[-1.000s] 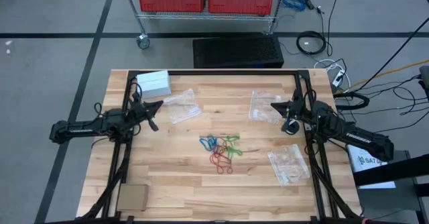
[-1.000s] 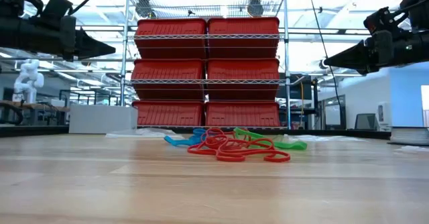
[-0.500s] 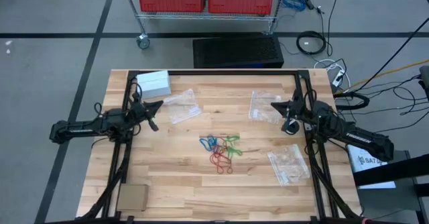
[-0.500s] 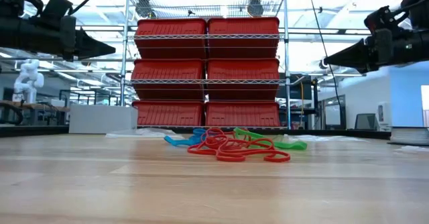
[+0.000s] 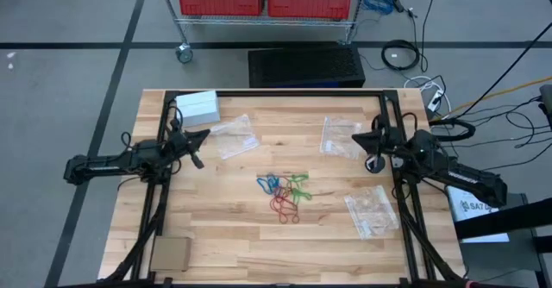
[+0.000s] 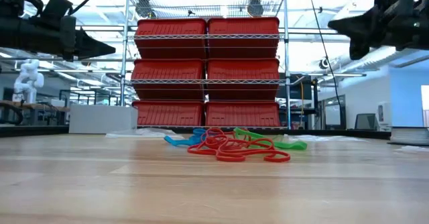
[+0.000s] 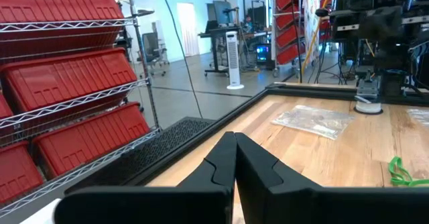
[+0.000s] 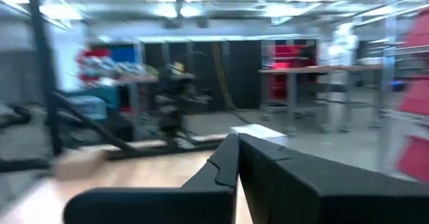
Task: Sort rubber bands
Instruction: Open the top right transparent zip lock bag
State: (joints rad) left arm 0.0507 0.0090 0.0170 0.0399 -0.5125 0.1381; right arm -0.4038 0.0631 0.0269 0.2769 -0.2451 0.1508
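Centrally on the wooden table, rubber bands lie tangled in one heap. Left gripper hangs above the table's left side, right gripper above its right; both clamped closed, holding nothing, well apart from the heap between them.

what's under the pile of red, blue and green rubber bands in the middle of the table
Only the bare wooden table shows under the tangled red, blue and green rubber bands; loops overlap, so some hide parts of others.
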